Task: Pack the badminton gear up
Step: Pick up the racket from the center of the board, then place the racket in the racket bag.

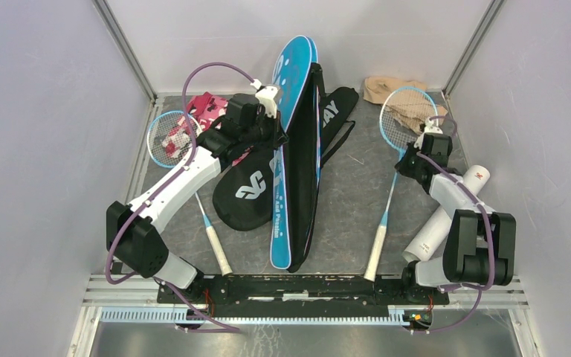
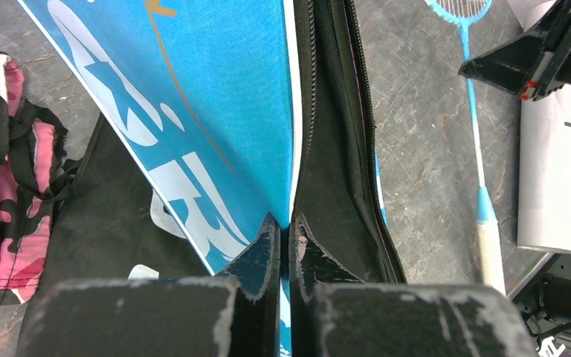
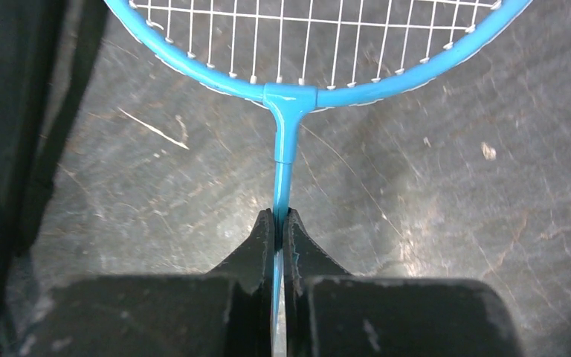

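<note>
Two covers: black cover [image 1: 247,195] shows "AY"; blue cover [image 1: 295,67] lettering partial.

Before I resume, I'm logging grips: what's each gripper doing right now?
Left gripper: closed on the blue cover, at its edge.
Right gripper: closed on the racket, at its shaft.
</note>
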